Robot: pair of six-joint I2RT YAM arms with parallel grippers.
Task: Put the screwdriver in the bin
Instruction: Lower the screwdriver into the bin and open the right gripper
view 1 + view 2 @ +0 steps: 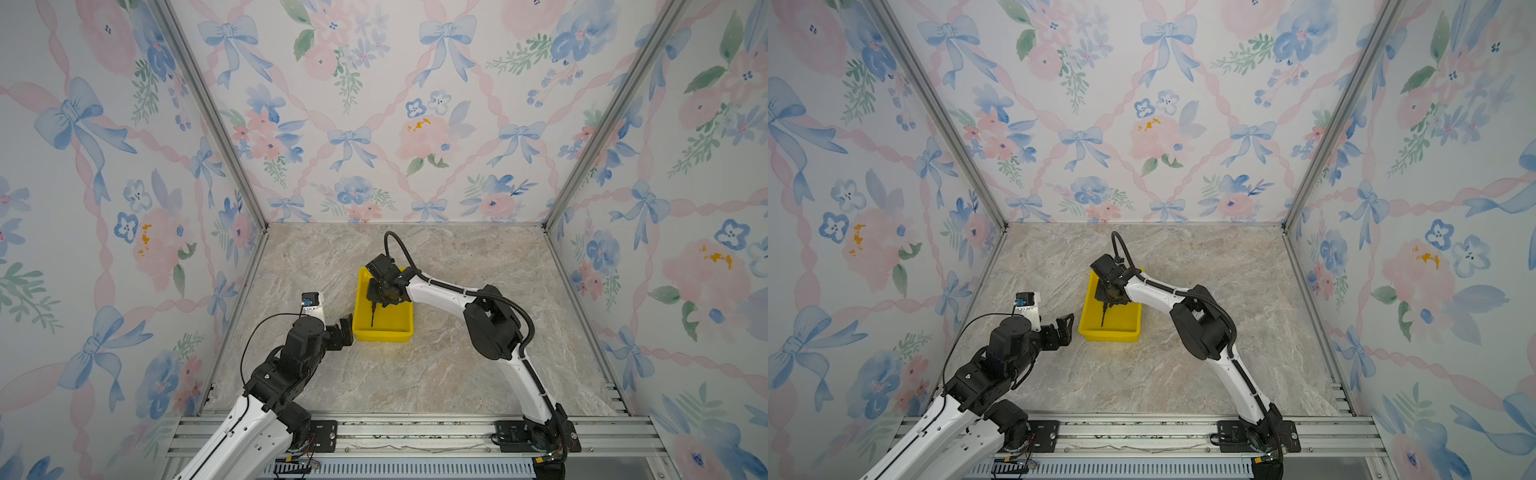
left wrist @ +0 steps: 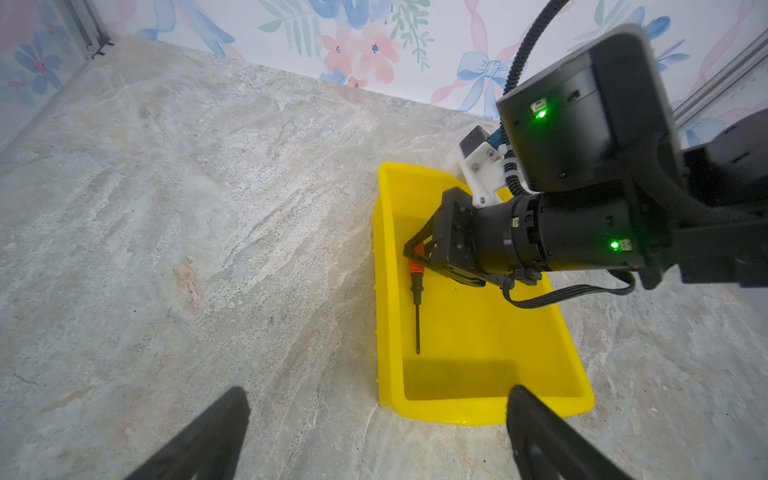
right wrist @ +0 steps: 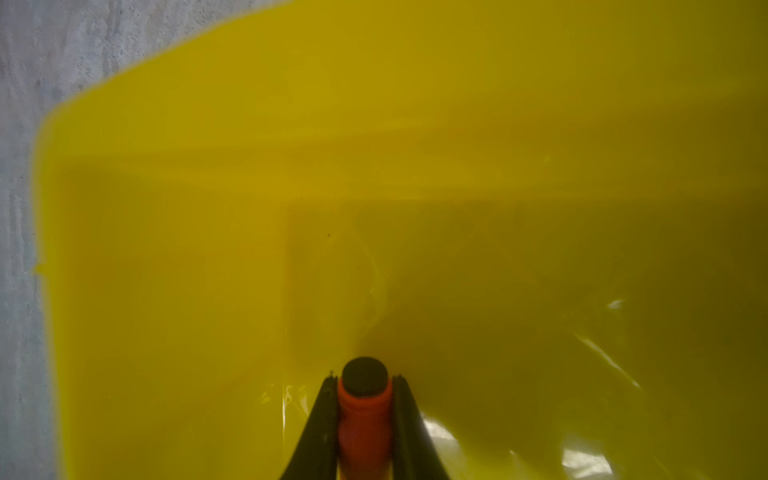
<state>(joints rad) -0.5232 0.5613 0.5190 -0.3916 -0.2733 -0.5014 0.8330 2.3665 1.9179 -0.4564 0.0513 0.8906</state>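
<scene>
Right wrist view: screwdriver (image 3: 364,411) between right fingers (image 3: 320,432); yellow bin (image 3: 166,187) beneath

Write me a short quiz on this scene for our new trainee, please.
1. True or false: the right pincer is shut on the screwdriver, at its orange handle.
2. The screwdriver's shaft is: A) over the marble table, B) within the yellow bin, C) on the front rail.
3. Fill in: the left pincer, beside the bin, is ____ and holds nothing.
Key: 1 true; 2 B; 3 open.
</scene>
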